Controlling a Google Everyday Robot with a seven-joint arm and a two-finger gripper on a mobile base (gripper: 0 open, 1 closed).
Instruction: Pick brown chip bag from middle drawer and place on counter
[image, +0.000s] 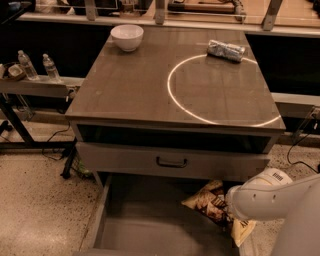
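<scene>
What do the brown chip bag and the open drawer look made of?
The brown chip bag looks like thin plastic film, glossy and crinkled. The drawer is probably sheet metal, dull grey, with thin flat walls. The pincer is at the bag, over the drawer.
</scene>
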